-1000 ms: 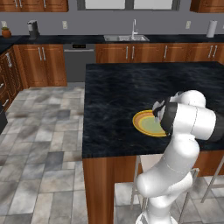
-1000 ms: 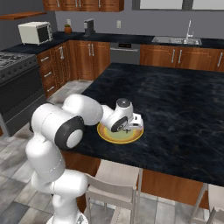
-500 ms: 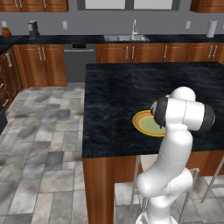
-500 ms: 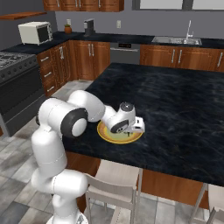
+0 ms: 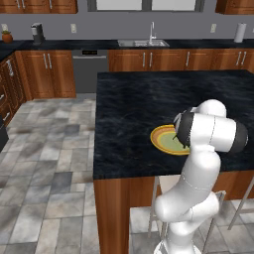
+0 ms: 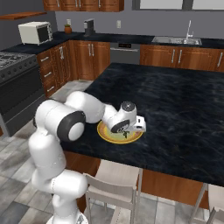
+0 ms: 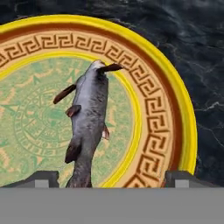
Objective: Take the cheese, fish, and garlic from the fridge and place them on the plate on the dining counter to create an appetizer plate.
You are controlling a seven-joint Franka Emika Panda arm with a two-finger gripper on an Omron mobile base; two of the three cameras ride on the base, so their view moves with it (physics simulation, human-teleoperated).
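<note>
While the fish [image 7: 89, 122] is lying flat on the plate [image 7: 175, 109] on the dining counter [image 5: 139, 99], the fingers [image 7: 183, 178] are standing wide to either side of its tail end, gripping nothing; its long axis is running straight away from them, so lifting clear looks unobstructed.

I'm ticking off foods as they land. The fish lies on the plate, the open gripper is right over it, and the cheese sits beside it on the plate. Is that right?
Not quite: no cheese is on the plate. The hand view shows the fish lying there alone on the green centre. The rest holds: the gripper is open right over it, fingertips either side of the tail end.
</note>
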